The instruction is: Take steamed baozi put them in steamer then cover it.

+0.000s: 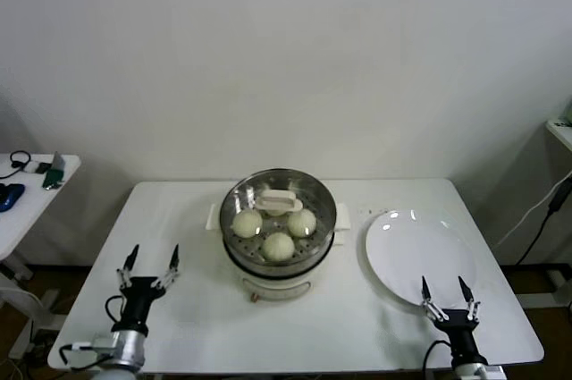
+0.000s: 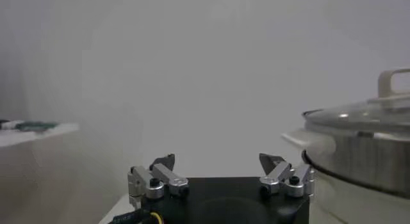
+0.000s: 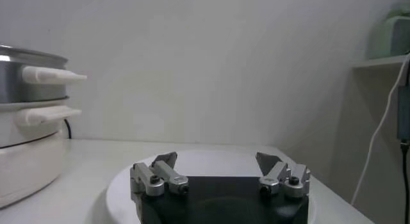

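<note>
Baozi [image 1: 278, 245] sit inside the steamer [image 1: 278, 250], which stands at the middle of a white table [image 1: 197, 299] – three buns show plainly through the cover [image 1: 278, 206], and a fourth cannot be made out beneath the cover's cream-white handle [image 1: 275, 201]. The cover rests on the steamer's rim, closing it. Just to the steamer's right lies a flat white plate [image 1: 420, 255] with nothing on it. A plain pale wall rises behind the table; to the far left, part of a second white table [image 1: 31, 188] carries a few small dark items, and a dark cable [image 1: 541, 219] hangs at the far right.

The left gripper [image 1: 150, 261] is at the near left of the table, well apart from the steamer, its fingers spread wide and holding nothing. In the left wrist view the steamer and its glass cover [image 2: 359, 116] appear off to one side. The right gripper [image 1: 446, 289] is over the near edge of the plate – fingers also parted, gripping nothing; it does not touch the plate.
</note>
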Available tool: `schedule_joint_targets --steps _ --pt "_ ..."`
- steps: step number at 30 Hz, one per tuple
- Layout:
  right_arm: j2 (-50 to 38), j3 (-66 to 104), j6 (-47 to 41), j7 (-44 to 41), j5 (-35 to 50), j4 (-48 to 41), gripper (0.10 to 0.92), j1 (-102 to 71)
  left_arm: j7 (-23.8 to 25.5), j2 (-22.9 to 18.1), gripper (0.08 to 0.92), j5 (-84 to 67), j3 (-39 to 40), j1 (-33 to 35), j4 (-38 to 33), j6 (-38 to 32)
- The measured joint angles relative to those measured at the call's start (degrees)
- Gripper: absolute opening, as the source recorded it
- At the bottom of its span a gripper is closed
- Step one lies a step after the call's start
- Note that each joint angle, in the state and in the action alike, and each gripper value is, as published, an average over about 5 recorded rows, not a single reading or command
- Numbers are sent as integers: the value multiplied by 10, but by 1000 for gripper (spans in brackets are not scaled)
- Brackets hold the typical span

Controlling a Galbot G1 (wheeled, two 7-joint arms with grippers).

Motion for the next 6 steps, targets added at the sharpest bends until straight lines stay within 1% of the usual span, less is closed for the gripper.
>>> schedule_joint_targets --steps 6 --pt "0 0 1 -1 1 0 823 -1 6 -1 823 -7 -3 8 12 -16"
